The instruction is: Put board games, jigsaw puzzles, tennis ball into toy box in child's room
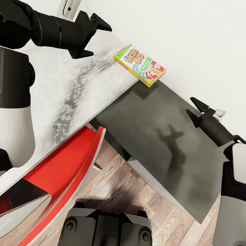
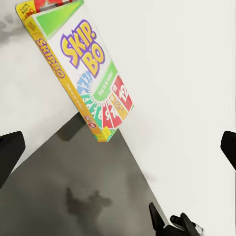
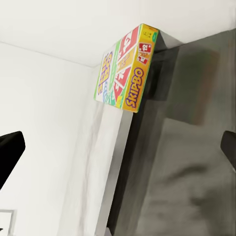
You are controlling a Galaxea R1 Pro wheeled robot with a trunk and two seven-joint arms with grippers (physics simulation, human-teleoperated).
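Observation:
One board game, the white and green Skip-Bo box (image 1: 139, 64), lies flat on the corner of the table's light-grey top (image 1: 65, 91), against the wall and overhanging the lower dark-grey top (image 1: 163, 144). My left gripper (image 1: 96, 37) hangs open above the light top, a short way left of the box, with nothing in it. Over the dark top's far edge my right gripper (image 1: 191, 106) is open and empty, to the right of the box. The left wrist view looks at the box (image 2: 83, 69) (image 3: 125, 73) from close up, the right one from farther off. The toy box, jigsaw puzzles and tennis ball are out of view.
A red chair (image 1: 65, 169) is tucked under the light top near my base (image 1: 107, 234). Wood plank floor (image 1: 137, 187) lies in front of the dark top. A white wall runs behind the table.

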